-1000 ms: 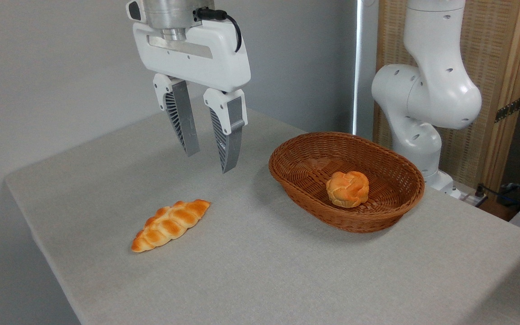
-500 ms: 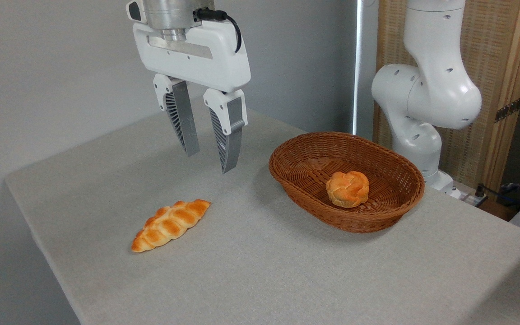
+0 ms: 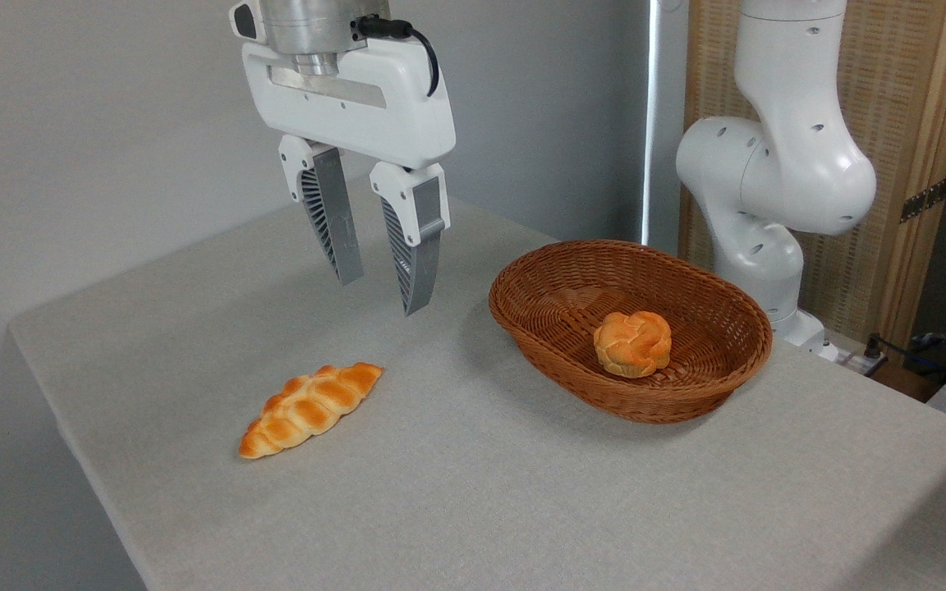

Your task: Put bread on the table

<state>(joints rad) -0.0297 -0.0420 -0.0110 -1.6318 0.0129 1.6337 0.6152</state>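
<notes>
Round orange knotted bread (image 3: 632, 343) in wicker basket (image 3: 522, 316), gripper (image 3: 383, 295) spread w/ nothing held

A brown oval wicker basket (image 3: 571, 283) sits toward three o'clock of the scene's middle. A long braided golden loaf (image 3: 309, 408) lies toward eight o'clock, well apart from the basket, its pointed ends running from lower left to upper right. At two o'clock stands a wooden-framed woven screen (image 3: 908, 123); dark cables (image 3: 945, 357) trail at three o'clock.

bread (image 3: 632, 343) orange-gold | basket (image 3: 559, 279) brown woven | table (image 3: 522, 492) lt grey | loaf (image 3: 309, 409) golden braided
</notes>
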